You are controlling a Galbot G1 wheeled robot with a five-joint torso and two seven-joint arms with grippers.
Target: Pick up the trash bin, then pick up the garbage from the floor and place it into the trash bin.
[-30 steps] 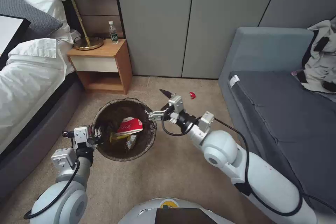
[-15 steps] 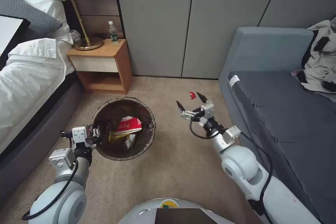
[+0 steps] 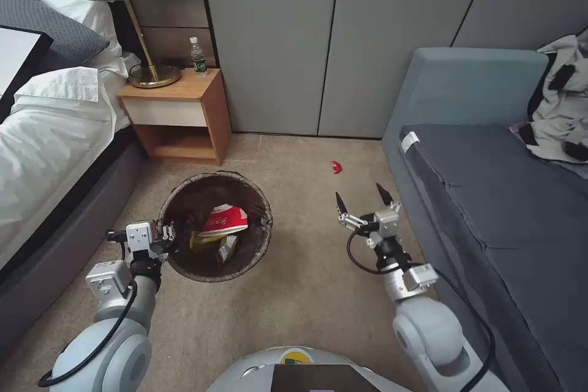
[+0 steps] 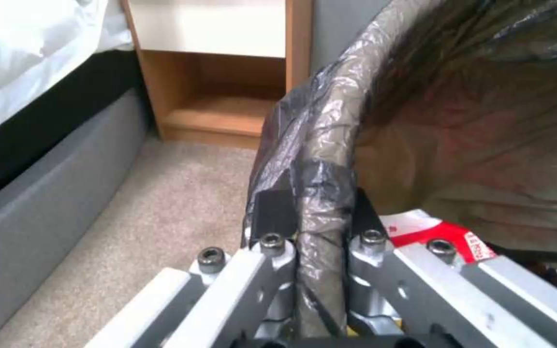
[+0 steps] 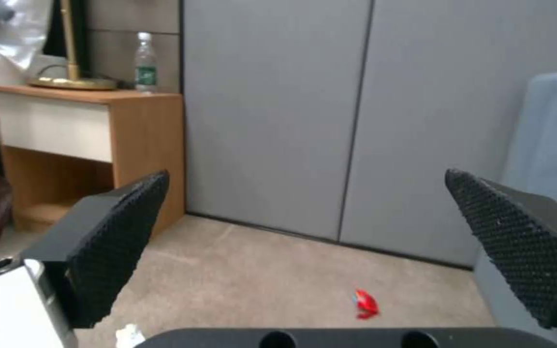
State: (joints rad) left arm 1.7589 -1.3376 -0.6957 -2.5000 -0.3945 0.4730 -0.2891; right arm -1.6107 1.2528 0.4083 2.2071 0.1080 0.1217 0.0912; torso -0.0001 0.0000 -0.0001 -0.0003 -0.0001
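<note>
The trash bin [image 3: 263, 239], lined with a dark brown bag, is held above the carpet by my left gripper [image 3: 166, 236], shut on its near-left rim [image 4: 320, 193]. Inside the bin lie a red-and-white wrapper [image 3: 225, 219] and yellow wrappers [image 3: 228, 247]. A small red scrap of garbage [image 3: 336, 166] lies on the carpet near the wardrobe doors; the right wrist view shows it ahead [image 5: 365, 303]. My right gripper [image 3: 362, 198] hovers open and empty right of the bin, beside the sofa, short of the red scrap. A white bit of tissue [image 5: 128, 334] lies on the carpet close under it.
A grey sofa [image 3: 490, 196] bounds the right side, with clothes [image 3: 560, 104] on it. A wooden nightstand [image 3: 177, 113] with a lamp and a green-labelled bottle [image 3: 198, 57] stands at the back left, beside the bed [image 3: 49, 135]. Wardrobe doors [image 3: 331, 37] close the back.
My right arm has swung away from over the bin to the right and back toward the sofa, gripper open. The left gripper and bin have stayed nearly still.
</note>
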